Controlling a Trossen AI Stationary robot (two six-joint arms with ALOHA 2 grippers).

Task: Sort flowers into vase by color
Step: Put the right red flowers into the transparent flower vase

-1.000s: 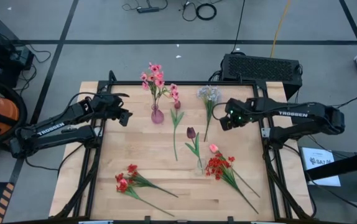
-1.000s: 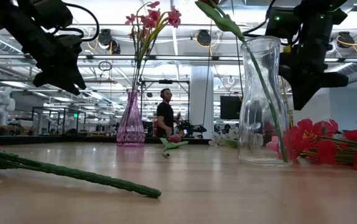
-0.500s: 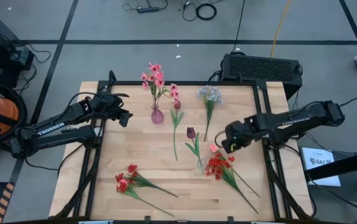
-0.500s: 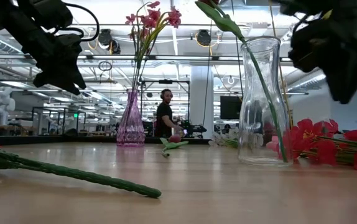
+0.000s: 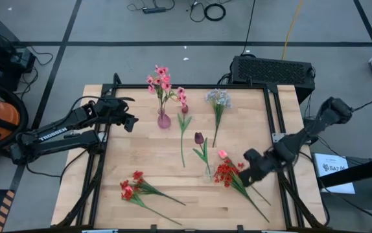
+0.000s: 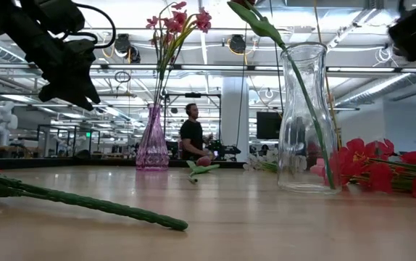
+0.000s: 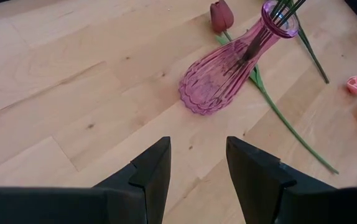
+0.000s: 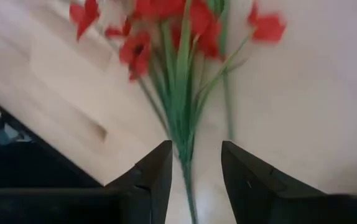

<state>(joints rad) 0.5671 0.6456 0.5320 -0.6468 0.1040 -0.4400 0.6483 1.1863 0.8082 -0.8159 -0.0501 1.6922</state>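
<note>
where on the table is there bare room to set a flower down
Bare wood lies in front of the left end effector, between the pink vase and the near-left red flowers. The near-right side is crowded: clear vase, red bunch, right end effector.

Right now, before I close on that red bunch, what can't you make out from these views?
- Right gripper above the red flowers: its height over the stalks; right wrist view blurred, and the low view cuts the arm off at its edge.
- Clear vase: nearly invisible in the high view.
- Left gripper: waiting near the pink vase.
</note>
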